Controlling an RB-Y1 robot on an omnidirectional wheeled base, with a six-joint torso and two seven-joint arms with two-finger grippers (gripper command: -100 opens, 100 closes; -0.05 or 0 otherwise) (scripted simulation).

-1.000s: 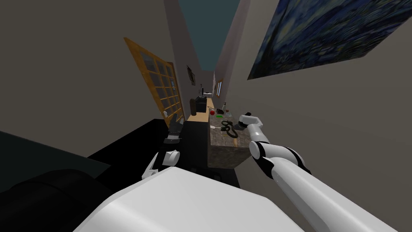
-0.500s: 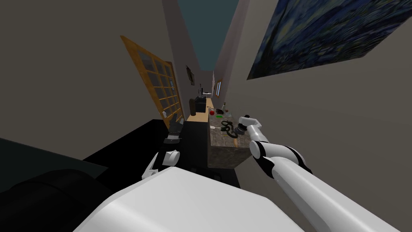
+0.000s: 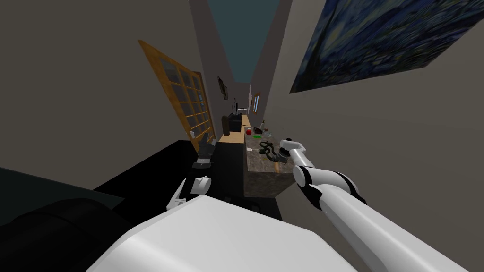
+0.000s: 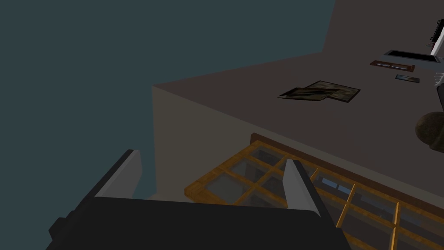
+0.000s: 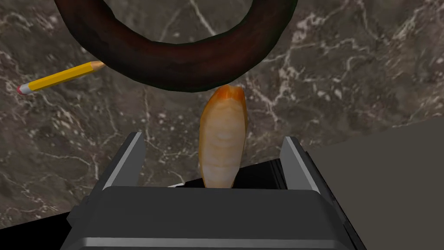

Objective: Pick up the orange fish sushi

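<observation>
The orange fish sushi [image 5: 223, 130] lies between my right gripper [image 5: 213, 138]'s spread fingers, and its near end is hidden behind the gripper's dark body. The dark ring [image 5: 173, 56] just beyond it is cut off by the picture's edge. The pencil [image 5: 60, 77] meets the ring point first, and I cannot tell whether it runs under. From the head view, the small things [image 3: 257, 136] toward the bench [image 3: 264, 177]'s far end are too small to name. In my left wrist view the frame cuts a round brown thing [image 4: 430, 130].

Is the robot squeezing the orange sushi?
No, the right gripper has its fingers open on either side of the orange sushi, not touching it.
</observation>
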